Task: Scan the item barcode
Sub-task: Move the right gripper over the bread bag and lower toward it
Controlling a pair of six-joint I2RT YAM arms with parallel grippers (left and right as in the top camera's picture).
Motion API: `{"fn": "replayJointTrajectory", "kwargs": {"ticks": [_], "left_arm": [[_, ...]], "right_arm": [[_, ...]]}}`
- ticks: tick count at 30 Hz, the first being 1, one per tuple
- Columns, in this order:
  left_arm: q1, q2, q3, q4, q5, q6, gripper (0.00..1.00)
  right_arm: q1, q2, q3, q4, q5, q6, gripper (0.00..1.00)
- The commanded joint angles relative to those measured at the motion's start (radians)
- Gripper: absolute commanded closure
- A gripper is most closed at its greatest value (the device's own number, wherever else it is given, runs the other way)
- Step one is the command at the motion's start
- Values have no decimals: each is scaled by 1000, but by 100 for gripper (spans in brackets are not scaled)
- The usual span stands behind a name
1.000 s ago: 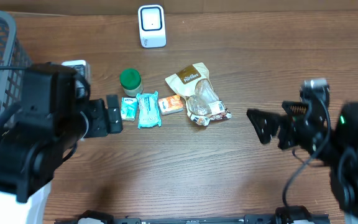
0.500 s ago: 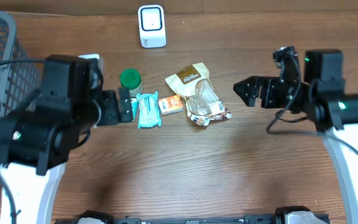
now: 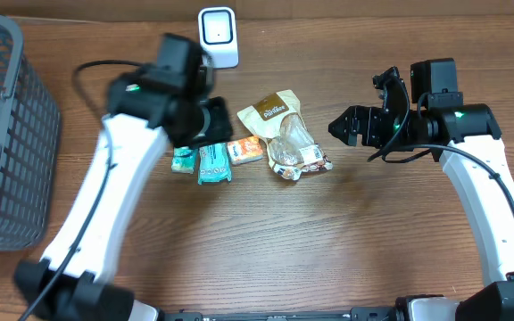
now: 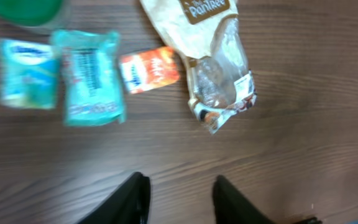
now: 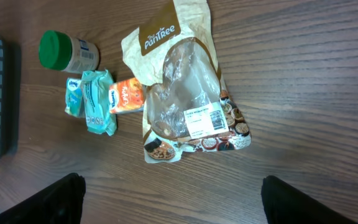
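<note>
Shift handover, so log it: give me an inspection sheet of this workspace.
Surface: wooden table, no spills seen.
Job's things: white scanner at the far edge; snack bag, printed label facing up.
Clutter: green-lidded bottle, large teal packet, small teal packet and orange packet, all beside the bag.
Tools: left tool closing and right tool open, holding nothing.
Cables: black cable loops off the left arm; second cable hangs under the right wrist.
Surroundings: grey basket at the left.

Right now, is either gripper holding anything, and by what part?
Nothing. The left gripper is closing and the right gripper is open, with only table showing between the jaws.
</note>
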State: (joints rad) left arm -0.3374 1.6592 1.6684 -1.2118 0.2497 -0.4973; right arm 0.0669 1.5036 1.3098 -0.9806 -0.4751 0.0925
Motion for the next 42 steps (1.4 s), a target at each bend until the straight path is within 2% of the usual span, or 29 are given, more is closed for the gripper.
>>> {"fn": "replayJointTrajectory", "kwargs": {"ticks": [1, 3, 8, 16, 20, 32, 39, 42], "left_arm": [[-84, 82, -7, 36, -46, -91, 80], [-124, 137, -7, 41, -97, -123, 96], [-154, 258, -7, 98, -119, -173, 96], [-160, 420, -7, 426, 4, -190, 96], [-174, 468, -7, 506, 42, -169, 96], [-179, 516, -2, 344, 55, 26, 96], [-39, 374, 132, 151, 55, 95, 96], [35, 274, 164, 100, 55, 101, 96]], "right_arm": [[6, -4, 29, 10, -13, -3, 14], [6, -4, 28, 10, -12, -3, 14], [6, -4, 27, 17, -13, -2, 15], [6, -4, 27, 35, -12, 16, 17], [6, -4, 27, 34, -3, 40, 18], [9, -4, 27, 25, 25, 172, 20], [115, 19, 16, 81, 31, 224, 36], [177, 62, 16, 127, 46, 290, 49]]}}
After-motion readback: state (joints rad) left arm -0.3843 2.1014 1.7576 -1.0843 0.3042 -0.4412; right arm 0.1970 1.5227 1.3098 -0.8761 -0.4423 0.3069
